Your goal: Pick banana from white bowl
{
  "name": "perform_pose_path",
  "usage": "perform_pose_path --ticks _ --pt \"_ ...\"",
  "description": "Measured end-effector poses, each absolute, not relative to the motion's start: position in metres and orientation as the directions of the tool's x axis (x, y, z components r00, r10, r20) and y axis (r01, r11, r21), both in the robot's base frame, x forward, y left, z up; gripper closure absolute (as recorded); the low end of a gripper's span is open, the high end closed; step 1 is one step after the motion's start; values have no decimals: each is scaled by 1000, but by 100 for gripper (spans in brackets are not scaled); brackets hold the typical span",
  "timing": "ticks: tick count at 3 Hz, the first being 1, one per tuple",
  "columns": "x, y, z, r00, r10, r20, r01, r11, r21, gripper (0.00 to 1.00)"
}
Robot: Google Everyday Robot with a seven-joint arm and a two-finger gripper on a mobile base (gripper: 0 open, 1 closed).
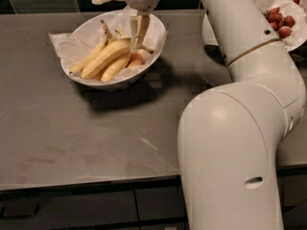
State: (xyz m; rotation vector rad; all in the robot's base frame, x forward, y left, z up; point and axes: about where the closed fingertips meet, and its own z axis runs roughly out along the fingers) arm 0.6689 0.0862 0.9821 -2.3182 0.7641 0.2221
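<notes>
The white bowl [85, 77], lined with crinkled white paper, stands at the back left of the grey counter. Several yellow bananas lie in it. The banana [105, 58], the longest and thickest, lies diagonally across the middle, its upper right end toward the bowl's right rim. Slimmer bananas lie beside it, and a small orange piece [137, 60] sits at its right. My gripper [137, 41] points down at a slant from the wrist at the top, inside the bowl's rim, with its tip just over the upper right end of the banana.
My white arm [235, 128] fills the right side and foreground and hides much of the counter there. A second paper-lined bowl with red strawberries [283, 18] stands at the back right. The grey counter [72, 133] has drawer fronts below its front edge.
</notes>
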Motion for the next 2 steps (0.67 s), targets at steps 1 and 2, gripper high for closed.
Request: perform_pose_path --ticks 1,2 --pt "669 86 982 813 -464 -351 -580 -598 -553 42" --pt "674 98 973 811 -451 -371 -583 -587 -561 49"
